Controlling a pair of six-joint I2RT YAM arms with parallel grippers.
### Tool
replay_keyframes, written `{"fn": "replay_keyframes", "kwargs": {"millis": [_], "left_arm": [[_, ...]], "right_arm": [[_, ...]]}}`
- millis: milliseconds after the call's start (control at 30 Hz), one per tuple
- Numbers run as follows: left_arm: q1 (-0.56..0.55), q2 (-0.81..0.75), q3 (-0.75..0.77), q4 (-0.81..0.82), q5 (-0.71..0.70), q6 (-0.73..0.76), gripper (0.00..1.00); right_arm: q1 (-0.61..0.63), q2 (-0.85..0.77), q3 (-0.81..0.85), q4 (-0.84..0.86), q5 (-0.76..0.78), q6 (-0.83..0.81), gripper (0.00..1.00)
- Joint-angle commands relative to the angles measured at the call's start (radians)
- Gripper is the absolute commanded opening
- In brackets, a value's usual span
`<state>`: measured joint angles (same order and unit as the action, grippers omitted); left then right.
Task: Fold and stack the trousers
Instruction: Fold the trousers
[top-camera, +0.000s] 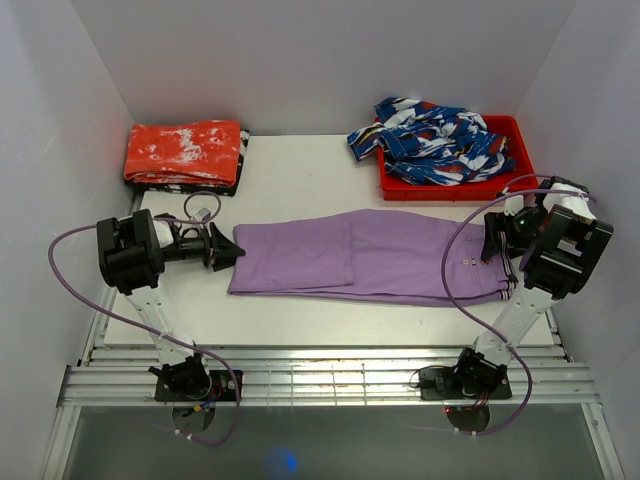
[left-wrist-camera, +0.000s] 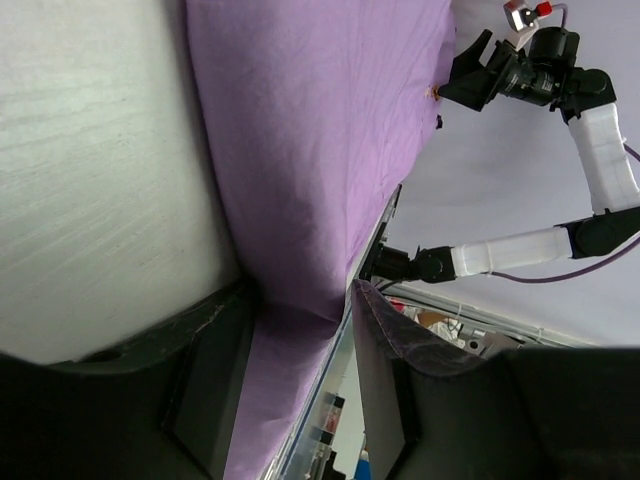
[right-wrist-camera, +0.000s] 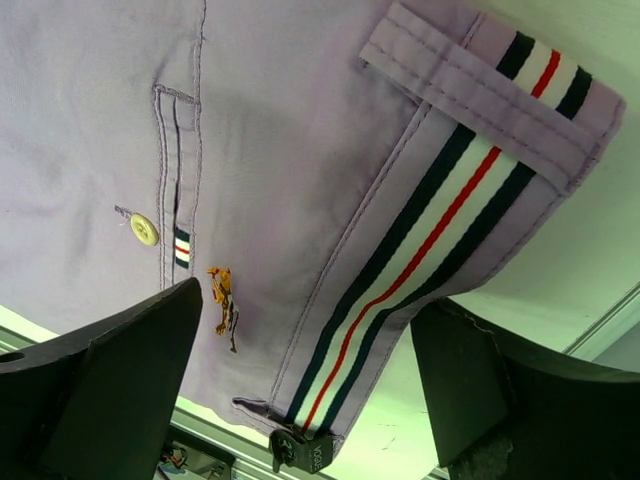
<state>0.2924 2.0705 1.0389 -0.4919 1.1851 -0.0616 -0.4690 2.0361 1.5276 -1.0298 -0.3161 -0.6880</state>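
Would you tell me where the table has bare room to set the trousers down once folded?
Two bare patches: the back centre of the table, between the red-orange cloth and the red bin; and the near strip in front of the trousers. The ends are crowded by the left gripper and right gripper.

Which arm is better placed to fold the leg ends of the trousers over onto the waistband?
Left. The left pincer is open at the leg-end edge of the trousers, with cloth between its fingers. The right pincer, also open, is at the waistband end.
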Motion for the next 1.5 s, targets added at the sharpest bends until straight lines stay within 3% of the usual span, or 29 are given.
{"fn": "replay_keyframes", "kwargs": {"millis": [0,67,267,433,633,733,833,900,1067,1333,1467], "left_arm": [[0.02,0.027,-0.025,0.029,-0.378,0.074,0.13],[0.059,0.005,0.007,0.004,-0.367,0.074,0.0],[0.169,-0.081,0.128,-0.134,-0.363,0.129,0.0],[0.217,-0.134,0.205,-0.235,-0.387,0.21,0.0],[0.237,-0.196,0.344,-0.328,-0.455,0.259,0.0],[0.235,-0.254,0.432,-0.375,-0.44,0.267,0.0],[0.22,-0.283,0.512,-0.468,-0.378,0.266,0.0],[0.195,-0.305,0.562,-0.502,-0.332,0.243,0.0],[0.056,-0.346,0.555,-0.536,-0.332,0.151,0.0],[-0.173,-0.339,0.52,-0.433,-0.354,-0.185,0.0],[-0.297,-0.34,0.512,-0.334,-0.406,-0.294,0.0]], "right_arm": [[0.007,-0.01,0.031,-0.027,-0.018,-0.002,0.88],[0.007,-0.014,0.028,-0.038,-0.029,-0.01,0.85],[0.027,-0.057,-0.038,-0.035,-0.133,-0.028,0.77],[0.09,-0.083,-0.078,-0.052,-0.273,-0.041,0.76],[0.112,-0.096,-0.031,-0.092,-0.376,-0.022,0.85],[0.096,-0.103,0.0,-0.09,-0.383,0.004,0.98],[0.082,-0.105,0.003,-0.076,-0.351,0.04,0.97],[0.072,-0.109,-0.015,-0.03,-0.339,0.083,0.9],[0.073,-0.099,-0.072,0.03,-0.411,0.153,0.9],[0.095,-0.082,-0.252,0.123,-0.584,0.176,0.9],[0.096,-0.091,-0.352,0.218,-0.649,0.261,0.9]]}}
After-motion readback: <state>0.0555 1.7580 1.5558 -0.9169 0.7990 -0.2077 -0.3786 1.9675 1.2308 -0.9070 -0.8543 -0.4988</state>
